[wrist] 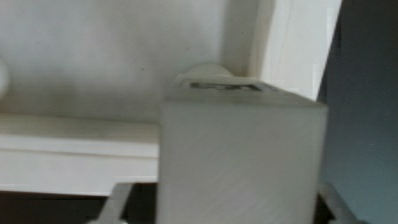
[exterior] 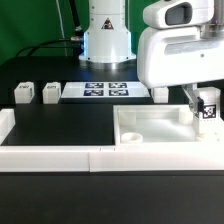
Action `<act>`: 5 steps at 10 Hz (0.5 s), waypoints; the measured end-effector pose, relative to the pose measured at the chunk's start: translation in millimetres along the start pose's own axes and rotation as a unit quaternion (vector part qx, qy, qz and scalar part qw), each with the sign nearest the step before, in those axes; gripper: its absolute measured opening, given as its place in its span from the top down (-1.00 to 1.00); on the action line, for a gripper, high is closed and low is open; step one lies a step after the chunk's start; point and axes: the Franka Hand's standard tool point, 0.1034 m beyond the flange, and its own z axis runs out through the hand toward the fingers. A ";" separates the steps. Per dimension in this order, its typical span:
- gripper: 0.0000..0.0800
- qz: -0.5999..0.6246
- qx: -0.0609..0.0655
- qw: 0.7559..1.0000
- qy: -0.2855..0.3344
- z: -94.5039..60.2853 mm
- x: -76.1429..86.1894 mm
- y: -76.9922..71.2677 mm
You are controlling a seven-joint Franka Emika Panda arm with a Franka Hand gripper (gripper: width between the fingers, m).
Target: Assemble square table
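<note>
The gripper (exterior: 206, 102) is clamped on an upright leg (exterior: 210, 112), with a corner of the top (exterior: 150, 138) just below it.

Glossy white arm (exterior: 172, 55) with rounded casing, rising from a white cylindrical base (exterior: 106, 40).

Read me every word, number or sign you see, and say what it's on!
No words, letters or numbers are readable.
Flat white marker board: four black-and-white square pattern tags, no text.
Small white block leg at a corner of the large white square plastic tabletop: one such tag.
Two small white block legs at the exterior view's left: markings too small to read.
</note>
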 end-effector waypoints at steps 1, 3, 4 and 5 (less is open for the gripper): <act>0.28 0.045 -0.001 0.999 0.000 0.1 0.0 1.0; 0.28 0.097 -0.001 0.995 0.000 0.3 -0.1 2.2; 0.28 0.138 -0.001 0.990 0.000 0.7 -0.1 3.1; 0.28 0.204 -0.001 0.979 0.000 1.1 0.2 4.6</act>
